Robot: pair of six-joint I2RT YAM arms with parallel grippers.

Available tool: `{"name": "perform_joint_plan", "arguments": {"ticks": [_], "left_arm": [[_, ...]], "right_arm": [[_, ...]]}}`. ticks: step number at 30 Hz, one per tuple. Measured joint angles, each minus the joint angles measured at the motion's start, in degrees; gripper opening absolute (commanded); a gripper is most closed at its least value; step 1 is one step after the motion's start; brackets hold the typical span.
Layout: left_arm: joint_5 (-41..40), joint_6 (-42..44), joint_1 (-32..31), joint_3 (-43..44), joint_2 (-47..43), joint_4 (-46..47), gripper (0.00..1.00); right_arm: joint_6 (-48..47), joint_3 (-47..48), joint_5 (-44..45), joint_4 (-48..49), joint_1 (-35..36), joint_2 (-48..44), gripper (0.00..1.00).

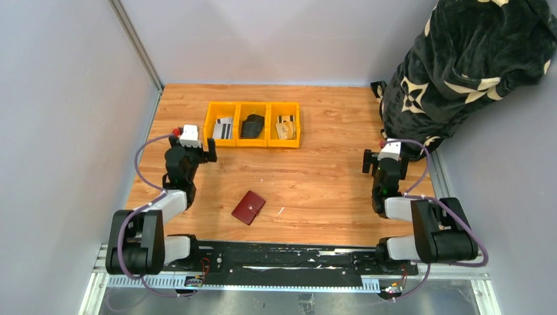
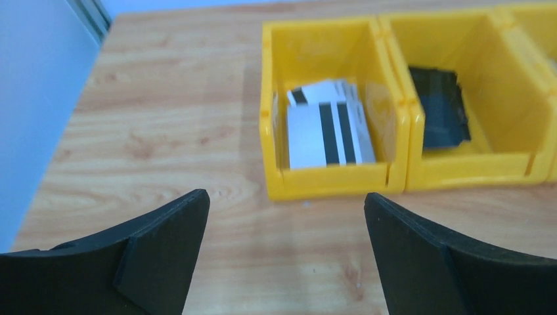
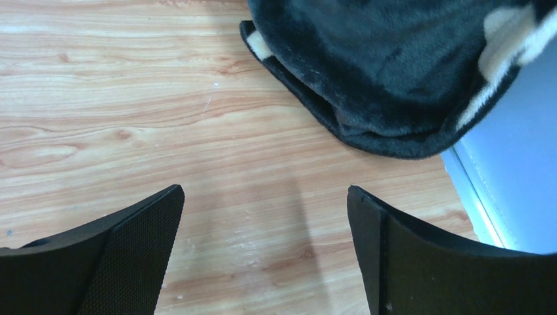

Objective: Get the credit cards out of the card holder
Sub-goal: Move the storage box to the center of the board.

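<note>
The dark red card holder (image 1: 248,207) lies closed on the table near the front, between the two arms; neither wrist view shows it. White credit cards with black stripes (image 1: 223,128) lie in the left compartment of a yellow bin, also seen in the left wrist view (image 2: 328,128). Tan cards (image 1: 285,126) lie in the right compartment. My left gripper (image 1: 209,152) is open and empty, just in front of the bin's left compartment (image 2: 287,216). My right gripper (image 1: 376,161) is open and empty over bare wood at the right (image 3: 263,203).
The yellow three-part bin (image 1: 253,141) stands at the back centre, its front wall close ahead in the left wrist view (image 2: 328,180). A black folded item (image 1: 252,126) lies in its middle compartment. A dark patterned blanket (image 1: 460,65) heaps at the back right, close ahead of my right gripper (image 3: 381,65).
</note>
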Motion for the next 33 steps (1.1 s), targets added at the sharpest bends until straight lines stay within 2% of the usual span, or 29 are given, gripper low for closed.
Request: {"name": "perform_joint_plan", "arguments": {"ticks": [3, 6, 9, 14, 17, 19, 24, 28, 33], "left_arm": [[0.4, 0.7, 0.0, 5.4, -4.0, -6.5, 1.0], [1.6, 0.9, 0.0, 9.9, -7.9, -14.8, 1.0], [5.7, 1.4, 0.3, 17.4, -8.8, -28.0, 1.0], [11.0, 2.1, 0.9, 32.4, -5.5, -47.4, 1.0], [12.7, 1.9, 1.8, 37.8, -4.4, -54.6, 1.0], [13.4, 1.7, 2.3, 40.1, -3.8, -58.2, 1.0], [14.4, 1.7, 2.5, 44.4, -1.5, -65.7, 1.0], [14.4, 1.7, 2.5, 46.2, 0.1, -68.7, 1.0], [14.6, 1.7, 2.5, 46.2, 0.3, -70.3, 1.0]], "right_arm": [[-0.6, 5.6, 1.0, -12.4, 1.9, -4.6, 0.98], [0.4, 15.9, -0.7, -25.5, 2.8, -8.7, 0.98], [5.7, 23.2, -5.0, -35.1, 3.0, -15.4, 0.98], [22.9, 25.0, -11.7, -42.9, 3.0, -28.3, 1.0], [29.7, 22.5, -16.7, -42.8, 2.8, -31.0, 1.0], [30.9, 22.6, -18.1, -45.0, 3.9, -29.2, 1.0], [28.5, 30.3, -16.1, -57.0, 13.4, -18.2, 1.0], [26.5, 36.0, -15.4, -59.6, 18.6, -12.4, 0.99], [24.8, 46.2, -15.5, -61.3, 21.8, -0.4, 0.84]]}}
